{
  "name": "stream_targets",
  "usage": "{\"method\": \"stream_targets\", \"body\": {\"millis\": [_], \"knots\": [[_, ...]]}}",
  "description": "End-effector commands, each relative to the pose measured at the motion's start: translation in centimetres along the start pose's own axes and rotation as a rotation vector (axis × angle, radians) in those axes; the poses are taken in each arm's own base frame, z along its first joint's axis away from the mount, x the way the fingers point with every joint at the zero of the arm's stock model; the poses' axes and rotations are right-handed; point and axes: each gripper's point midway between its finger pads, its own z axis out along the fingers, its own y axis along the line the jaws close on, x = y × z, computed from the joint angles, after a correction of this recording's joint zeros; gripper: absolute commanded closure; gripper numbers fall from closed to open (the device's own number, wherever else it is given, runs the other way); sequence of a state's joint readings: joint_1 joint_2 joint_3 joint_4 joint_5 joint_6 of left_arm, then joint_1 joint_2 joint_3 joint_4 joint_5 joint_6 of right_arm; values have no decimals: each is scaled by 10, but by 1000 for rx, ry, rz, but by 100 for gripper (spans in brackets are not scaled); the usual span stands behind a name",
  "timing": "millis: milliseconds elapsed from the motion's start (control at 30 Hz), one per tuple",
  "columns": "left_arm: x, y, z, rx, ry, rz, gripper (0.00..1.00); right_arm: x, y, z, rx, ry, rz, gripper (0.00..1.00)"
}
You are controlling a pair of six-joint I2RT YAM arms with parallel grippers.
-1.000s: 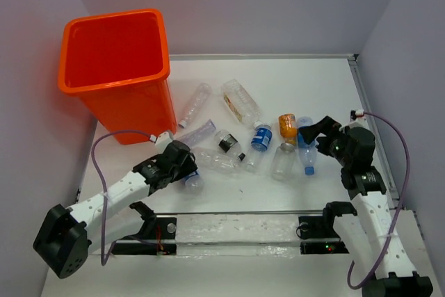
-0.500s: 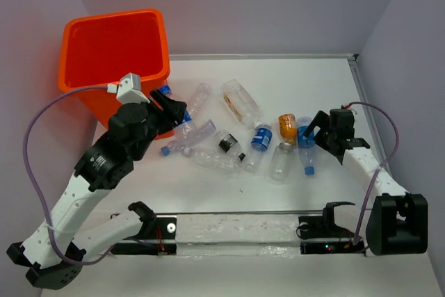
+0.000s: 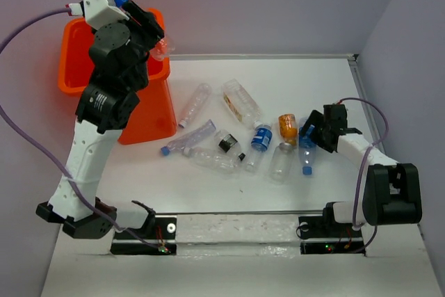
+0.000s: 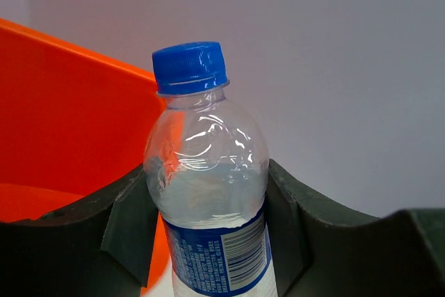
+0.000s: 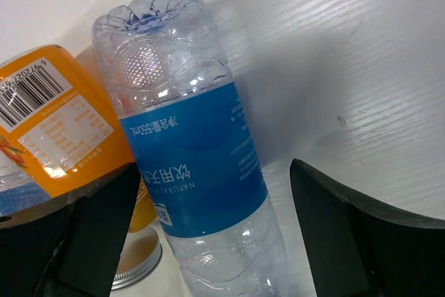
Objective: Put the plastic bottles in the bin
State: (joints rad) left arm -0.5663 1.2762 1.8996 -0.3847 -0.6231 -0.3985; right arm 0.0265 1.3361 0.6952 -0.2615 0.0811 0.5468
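I'm looking at a white table [image 3: 292, 81] boxed in by pale grey-lilac walls [image 3: 278, 5], with the orange bin [image 3: 149, 113] at its far left corner. My left gripper [image 3: 142, 24] is raised high by the bin's right rim, clamped on a clear bottle [image 4: 208, 172] with a blue cap and a blue-and-white label. The other bottles [image 3: 240, 102] lie scattered mid-table, clear and partly crushed. My right gripper [image 3: 314, 131] sits low, jaws wide either side of a blue-labelled bottle [image 5: 191, 165] that lies just beside an orange-labelled one [image 5: 55, 116].
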Motion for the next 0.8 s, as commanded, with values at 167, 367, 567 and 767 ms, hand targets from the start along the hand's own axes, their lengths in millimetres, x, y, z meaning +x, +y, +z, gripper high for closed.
{"method": "stream_targets", "body": {"millis": [167, 367, 567, 767], "knots": [[-63, 110, 59, -390, -250, 125, 57, -32, 9, -2, 0, -111, 37, 25], [-39, 139, 74, -518, -246, 195, 37, -41, -2, -21, 30, -205, 97, 44], [-29, 129, 73, -419, -221, 162, 1, -62, 0, -71, -30, -346, 128, 51], [-31, 79, 24, -108, -155, 88, 1, -87, 23, -146, -197, -463, 119, 52]]}}
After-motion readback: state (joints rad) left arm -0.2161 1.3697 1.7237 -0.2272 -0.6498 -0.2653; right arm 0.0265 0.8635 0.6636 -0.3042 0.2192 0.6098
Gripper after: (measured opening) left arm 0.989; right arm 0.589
